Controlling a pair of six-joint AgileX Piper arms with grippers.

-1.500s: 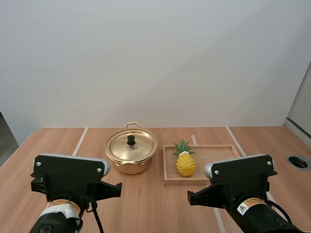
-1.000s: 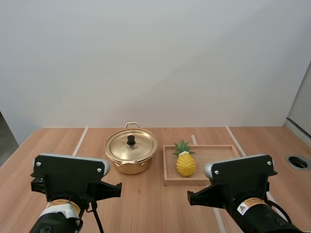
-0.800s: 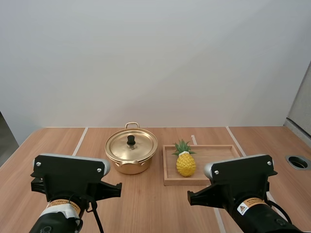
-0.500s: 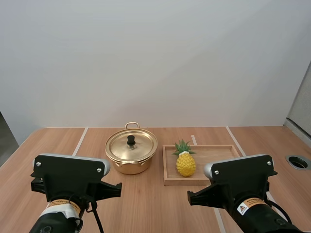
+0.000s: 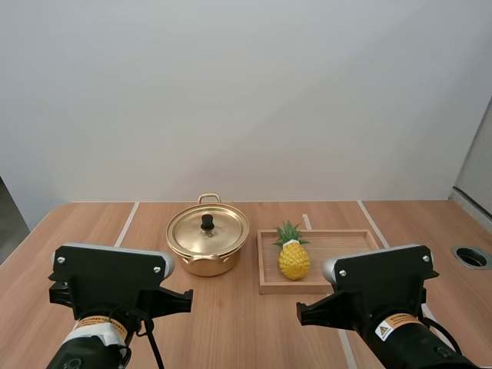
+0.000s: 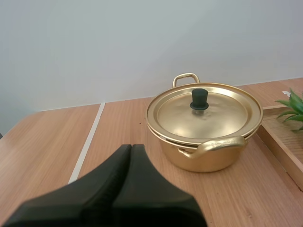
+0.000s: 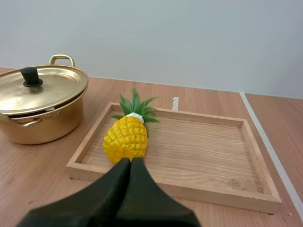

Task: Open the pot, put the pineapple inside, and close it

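A gold pot (image 5: 207,244) (image 6: 206,128) (image 7: 40,106) stands mid-table, its lid with a black knob (image 5: 207,223) (image 6: 199,98) resting on it. To its right a yellow pineapple (image 5: 294,256) (image 7: 127,136) with green leaves lies in the left part of a wooden tray (image 5: 346,239) (image 7: 208,149). My left gripper (image 6: 131,151) is shut on nothing, short of the pot on the near side. My right gripper (image 7: 130,163) is shut too, just before the tray's near rim, in line with the pineapple.
Pale seams (image 5: 127,223) run across the wooden tabletop. A round grommet hole (image 5: 470,257) sits near the table's right edge. Both arm bodies (image 5: 115,288) (image 5: 380,288) hang over the near edge.
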